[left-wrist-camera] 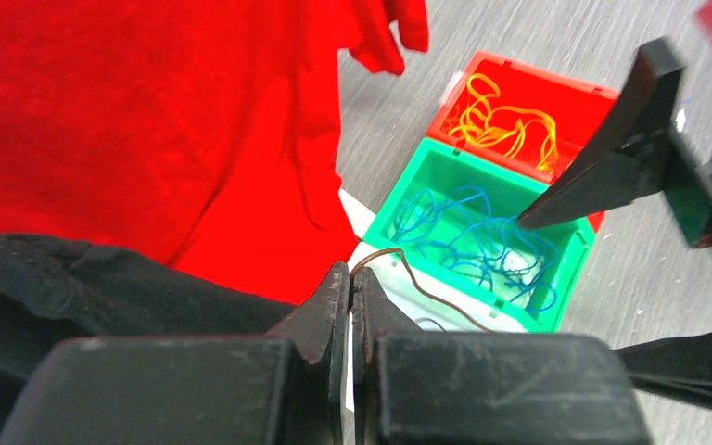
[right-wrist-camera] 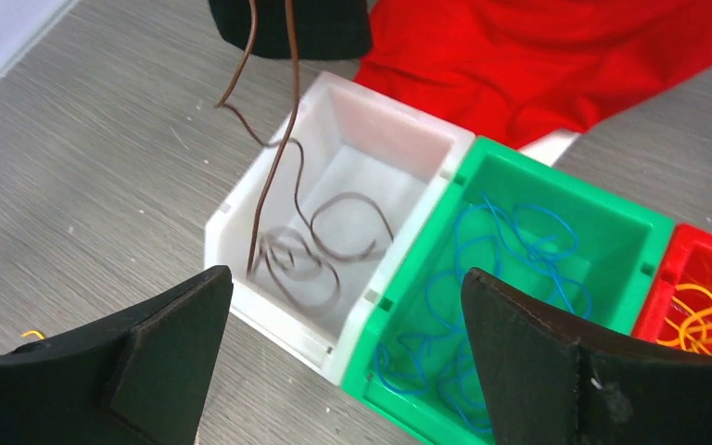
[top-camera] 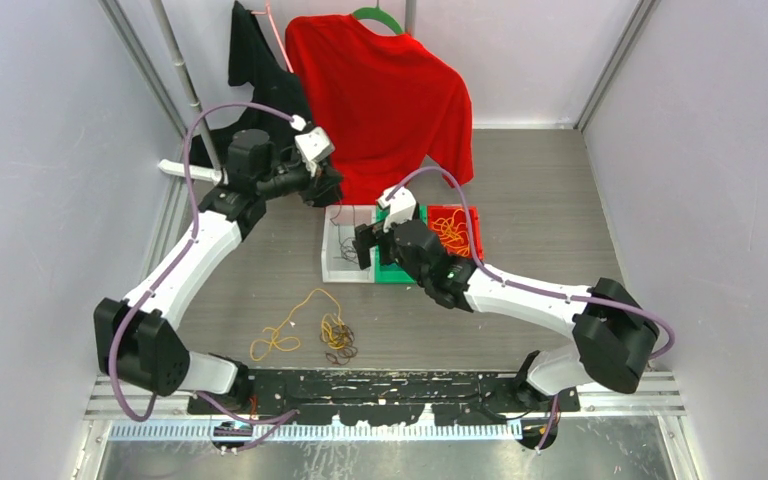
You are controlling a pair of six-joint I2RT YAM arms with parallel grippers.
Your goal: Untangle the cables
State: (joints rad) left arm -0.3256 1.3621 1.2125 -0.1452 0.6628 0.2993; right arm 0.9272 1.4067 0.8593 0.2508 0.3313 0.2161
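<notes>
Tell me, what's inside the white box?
Dark brown cable lies curled in the white box, two strands running up to the shut left gripper. What lies beneath the curls is covered.

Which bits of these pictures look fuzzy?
Right wrist view: the brown cable smears where it dangles into the white bin. Left wrist view: the right gripper at the right edge is soft. Top view: fairly sharp throughout.
</notes>
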